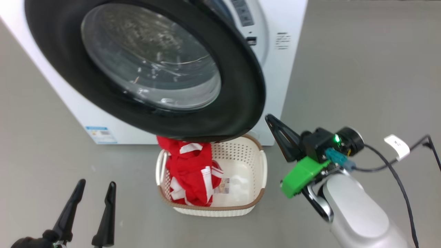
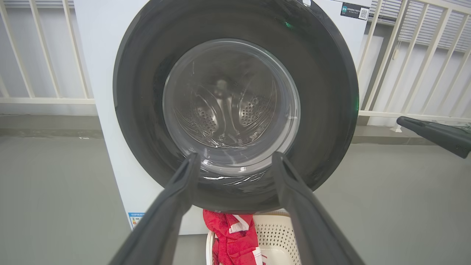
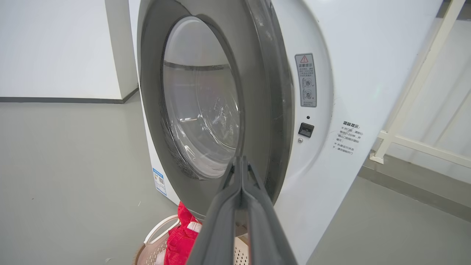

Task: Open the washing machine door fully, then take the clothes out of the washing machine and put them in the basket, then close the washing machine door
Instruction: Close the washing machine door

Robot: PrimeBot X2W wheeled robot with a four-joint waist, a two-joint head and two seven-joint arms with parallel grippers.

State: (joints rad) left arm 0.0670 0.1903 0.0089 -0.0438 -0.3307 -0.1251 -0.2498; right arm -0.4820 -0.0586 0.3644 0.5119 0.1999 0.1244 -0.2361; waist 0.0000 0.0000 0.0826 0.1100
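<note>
Clothes [image 1: 189, 172] in basket [image 1: 220, 208]; washing machine door [image 1: 241, 103] ajar.

Our left gripper [image 1: 97, 183] and right gripper [image 1: 269, 119] are black; a green block [image 1: 301, 175], teal plug [image 1: 339, 159], black cable [image 1: 401, 189] and silver forearm [image 1: 358, 213] follow.

1. Washing machine [image 3: 386, 44], front right: grey label [image 3: 305, 80], red warning triangle; I cannot read its Chinese print.
2. Front, lower left: blue label [image 1: 101, 134], illegible to me.
3. Top right: dark sticker [image 2: 355, 10], QR code.
</note>
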